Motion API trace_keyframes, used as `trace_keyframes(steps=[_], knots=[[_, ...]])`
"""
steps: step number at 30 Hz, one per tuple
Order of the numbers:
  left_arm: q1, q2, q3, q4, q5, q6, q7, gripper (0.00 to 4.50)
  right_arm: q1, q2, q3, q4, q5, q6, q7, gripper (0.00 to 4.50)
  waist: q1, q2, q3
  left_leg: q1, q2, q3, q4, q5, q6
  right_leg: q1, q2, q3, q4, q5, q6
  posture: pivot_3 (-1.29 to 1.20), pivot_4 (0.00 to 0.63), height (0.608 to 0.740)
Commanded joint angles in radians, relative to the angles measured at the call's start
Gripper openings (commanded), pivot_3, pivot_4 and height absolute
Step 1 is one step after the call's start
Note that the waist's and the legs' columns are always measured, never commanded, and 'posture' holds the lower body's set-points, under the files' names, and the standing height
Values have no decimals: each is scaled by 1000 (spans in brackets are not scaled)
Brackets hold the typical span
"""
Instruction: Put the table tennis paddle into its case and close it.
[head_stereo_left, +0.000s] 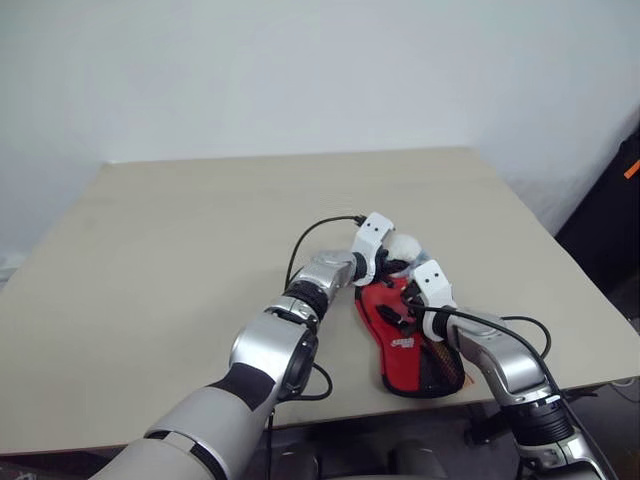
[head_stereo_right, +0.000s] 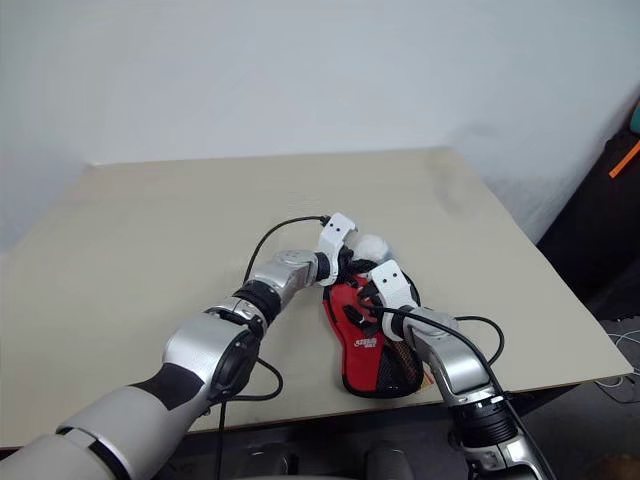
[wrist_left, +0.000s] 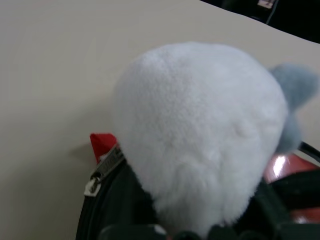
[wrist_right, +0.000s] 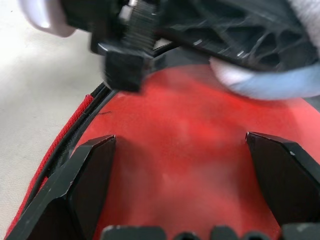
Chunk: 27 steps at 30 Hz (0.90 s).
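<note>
Nearest my head camera, both arms reach forward over the beige tabletop (head_stereo_left: 180, 250) and meet above the case (head_stereo_left: 400, 345), which lies red side up near the front right edge, its narrow mesh end toward me. From the left, my left arm crosses inward with elbow bent and wrist angled right, setting the left gripper (head_stereo_right: 350, 262) at the case's far, rounded end, beside a fluffy white object (head_stereo_right: 372, 247) resting there. Whether its fingers are parted or holding anything, I cannot tell. My right arm comes up from the lower right, tilted down and leftward, with the right gripper (wrist_right: 192, 165) poised over the middle of the case; its jaws stand wide apart and hold nothing.

Close up, the right wrist camera shows smooth red surface between the two black fingers (wrist_right: 85, 185), with black zipper edging (wrist_right: 75, 137) curving alongside; I cannot say if that red is paddle rubber or fabric. Meanwhile the left wrist camera shows the white fluff at close range, plus a silver zipper pull (wrist_left: 102, 172) and a small red tab (wrist_left: 102, 143) at the case's rim.
</note>
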<state>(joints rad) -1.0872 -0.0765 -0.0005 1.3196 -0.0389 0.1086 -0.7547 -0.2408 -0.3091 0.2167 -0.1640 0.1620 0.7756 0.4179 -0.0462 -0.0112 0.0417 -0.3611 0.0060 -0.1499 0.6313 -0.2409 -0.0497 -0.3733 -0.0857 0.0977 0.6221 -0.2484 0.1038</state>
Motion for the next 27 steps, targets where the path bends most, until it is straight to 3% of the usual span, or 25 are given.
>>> trace_keyframes(steps=[1, 4, 15, 18, 23, 27], knots=[[-9, 4, 8, -66, -14, 8, -83, 2968, 23, -15, 38, 73, -28, 22, 9, 4500, 0, 0, 0, 0, 0, 0, 0, 0, 0, 0, 0, 0, 0, 0, 0, 0, 0, 740], [-12, 18, 23, -85, -32, 31, -135, 4002, 7, -18, 50, 83, -31, 13, 23, 4500, -2, 0, 0, 0, 0, 0, 0, 0, 0, 0, 0, 0, 0, 0, 0, 0, 0, 740], [24, 112, 47, -250, -103, 177, -331, 4002, 45, -90, 76, -19, -25, 3, 99, 4500, -4, 1, 0, 0, 0, 0, -2, 0, 0, -1, 0, 0, 0, 0, 0, 0, 0, 740], [80, 173, 26, -375, -116, 233, -386, 4002, 75, -120, 4, -126, 42, -10, 142, 4500, -3, 1, 1, 0, 0, 0, -2, 0, 0, -1, 0, 0, 0, 0, 0, 0, 0, 740], [308, 314, -115, -795, -155, 425, -589, 4002, 58, -120, -189, -147, 169, -12, 175, 4500, -6, 5, 9, 0, 0, 0, -2, 0, 0, -1, 0, 1, 0, 0, 0, 0, 0, 740], [409, 328, -169, -965, -178, 513, -557, 4002, 26, -122, -216, -116, 164, -46, 165, 4500, 1, 3, 13, -1, 0, -1, -1, 0, 0, -2, 0, 0, 1, 0, 0, 0, 0, 740]])
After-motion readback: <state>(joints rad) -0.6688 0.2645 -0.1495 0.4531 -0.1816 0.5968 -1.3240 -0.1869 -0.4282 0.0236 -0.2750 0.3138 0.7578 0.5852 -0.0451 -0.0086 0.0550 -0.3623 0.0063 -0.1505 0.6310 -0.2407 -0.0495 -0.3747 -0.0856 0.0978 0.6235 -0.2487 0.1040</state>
